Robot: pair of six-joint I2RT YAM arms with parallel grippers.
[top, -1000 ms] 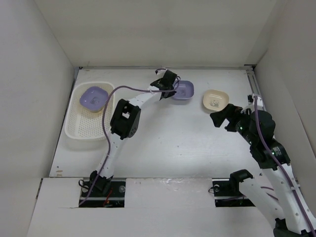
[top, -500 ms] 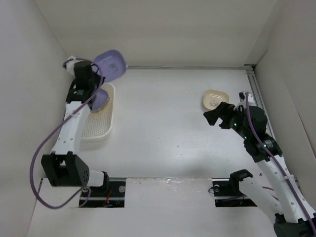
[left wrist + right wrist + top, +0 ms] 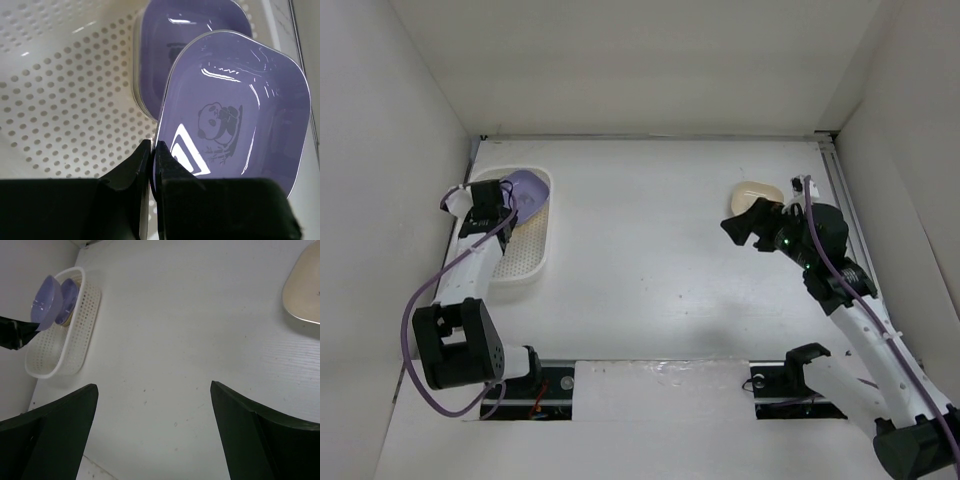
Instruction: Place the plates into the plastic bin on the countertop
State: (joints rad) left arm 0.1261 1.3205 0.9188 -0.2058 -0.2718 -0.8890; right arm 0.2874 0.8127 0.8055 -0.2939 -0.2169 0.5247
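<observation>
The task is, as I judge it, only partly done. One lavender rounded-square shallow dish already lies at the far end of the cream-white perforated plastic bin, and from its edges I cannot tell whether more dishes are stacked under it. A second lavender dish with a dark panda print is pinched by its near rim in my left gripper. The two fingers are clamped tight on that rim. This dish hangs tilted over the far half of the bin, just in front of the first one, and it is not yet let go. I cannot tell if its lower edge touches the bin. One cream rounded-square dish waits on the plain white countertop at the far right, well apart from the bin. I see no other plates, so at least the release and this cream dish are left. My left arm goes from its base at the near edge up along the left wall, with the wrist above the bin. My right arm reaches toward the far right, and my right gripper has its jaws spread wide with nothing between them, just beside the near left edge of the cream dish.
</observation>
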